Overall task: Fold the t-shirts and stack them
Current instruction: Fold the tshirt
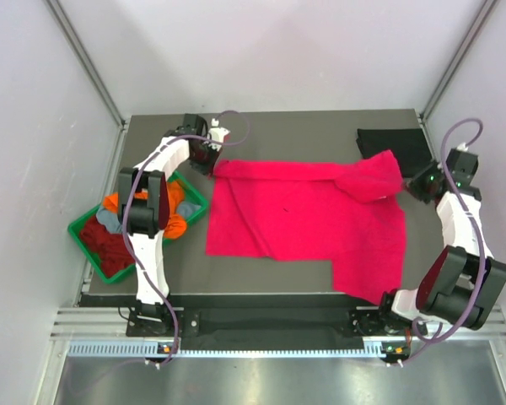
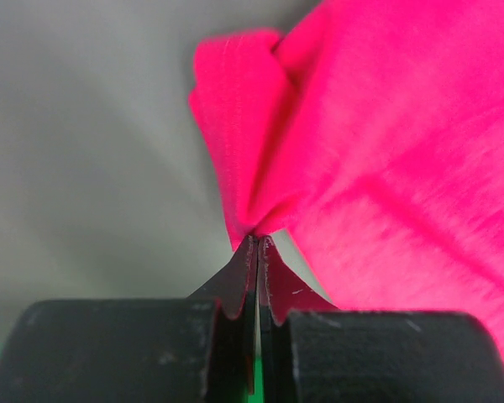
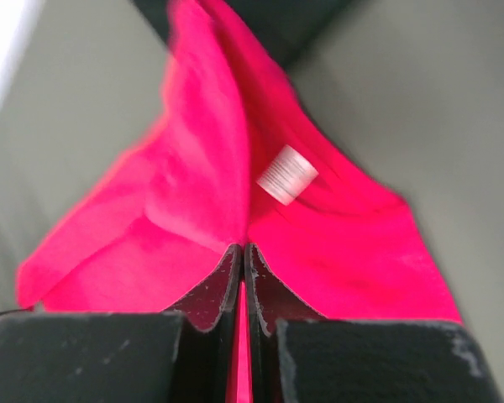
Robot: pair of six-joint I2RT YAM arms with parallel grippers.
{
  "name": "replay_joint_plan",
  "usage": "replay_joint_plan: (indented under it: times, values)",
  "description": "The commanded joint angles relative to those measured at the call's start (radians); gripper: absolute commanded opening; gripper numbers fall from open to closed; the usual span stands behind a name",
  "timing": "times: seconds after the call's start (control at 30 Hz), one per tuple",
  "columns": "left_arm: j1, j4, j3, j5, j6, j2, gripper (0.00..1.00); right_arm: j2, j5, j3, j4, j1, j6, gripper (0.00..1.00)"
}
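Green tray (image 1: 72, 226) far left holds heaped tees (image 1: 105, 245). Left gripper (image 2: 257, 243) pinches far-left corner of pink-red t-shirt (image 1: 295, 215), spread mid-table. Right gripper (image 3: 242, 248) pinches far-right corner. Paired grip likely for even fold. Black t-shirt (image 1: 396, 142) beyond, probably stack base.

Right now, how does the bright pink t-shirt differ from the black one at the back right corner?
The bright pink-red cloth t-shirt lies spread wide across the middle of the table; the black cloth t-shirt sits compact, apparently folded, at the far right. The left gripper and right gripper each pinch the pink one in shut jaws; neither holds the black one. Both are plain cloth.
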State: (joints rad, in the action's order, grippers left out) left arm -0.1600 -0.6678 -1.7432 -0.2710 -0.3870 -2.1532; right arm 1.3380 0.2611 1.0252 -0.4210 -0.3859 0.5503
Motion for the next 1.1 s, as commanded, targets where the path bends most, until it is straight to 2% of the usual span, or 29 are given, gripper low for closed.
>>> replay_joint_plan:
  times: [0.0,0.43,0.83,0.87,0.9,0.97,1.0,1.07]
  values:
    - [-0.003,-0.096,0.011,0.104,0.017,0.073,0.00,-0.030,-0.051,-0.099,-0.009,-0.030,-0.004,0.00]
    - [-0.015,-0.124,0.028,0.066,0.008,0.113,0.00,-0.022,-0.059,-0.140,0.007,-0.070,-0.010,0.00]
    - [-0.084,-0.173,0.056,0.070,0.039,0.084,0.00,-0.042,-0.071,-0.189,0.002,-0.102,-0.003,0.00]
    - [-0.084,-0.180,0.054,0.050,0.043,0.079,0.02,-0.048,-0.072,-0.188,-0.005,-0.102,-0.003,0.00]
    - [-0.084,-0.185,0.054,0.036,0.051,0.078,0.11,-0.051,-0.071,-0.188,-0.007,-0.103,-0.003,0.00]
    - [-0.084,-0.196,0.051,0.024,0.077,0.078,0.19,-0.059,-0.069,-0.191,-0.013,-0.102,-0.003,0.01]
    - [-0.084,-0.203,0.045,0.015,0.083,0.078,0.25,-0.063,-0.069,-0.189,-0.018,-0.102,-0.004,0.02]
    - [-0.082,-0.219,0.012,0.004,0.092,0.078,0.30,-0.069,-0.063,-0.185,-0.028,-0.103,-0.007,0.08]
